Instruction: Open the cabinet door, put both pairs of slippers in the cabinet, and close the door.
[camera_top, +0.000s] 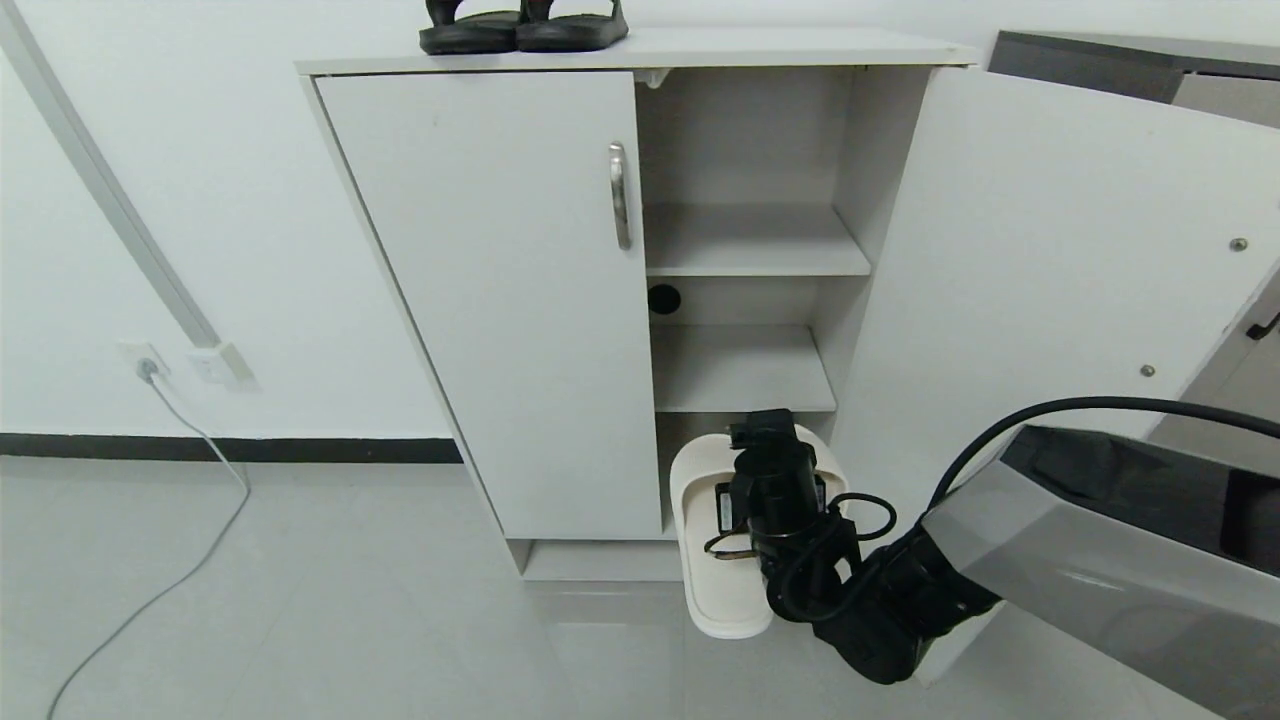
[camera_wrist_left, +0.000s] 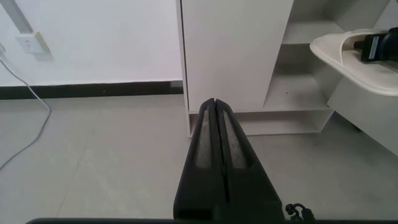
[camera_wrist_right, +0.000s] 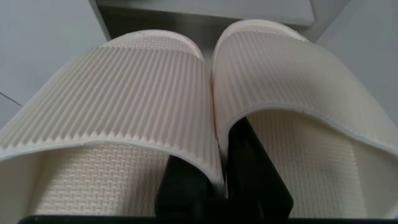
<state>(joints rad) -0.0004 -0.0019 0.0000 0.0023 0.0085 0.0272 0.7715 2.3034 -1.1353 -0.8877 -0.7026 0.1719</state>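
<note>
At the open cabinet (camera_top: 480, 300), bottom compartment: white slippers (camera_top: 715, 560), adjoining straps pinched in our right gripper (camera_wrist_right: 224, 182) so we carry both as one. On top: black slippers (camera_top: 522, 28), pending. Our left gripper (camera_wrist_left: 215, 134): closed, empty, parked aside.

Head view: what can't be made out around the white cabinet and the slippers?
Black sandals on the white cabinet top: cut off by the head view's upper edge.
Bottom compartment: hidden by the cream ribbed slippers and right gripper.
Left half's inside: behind the closed white door.
</note>
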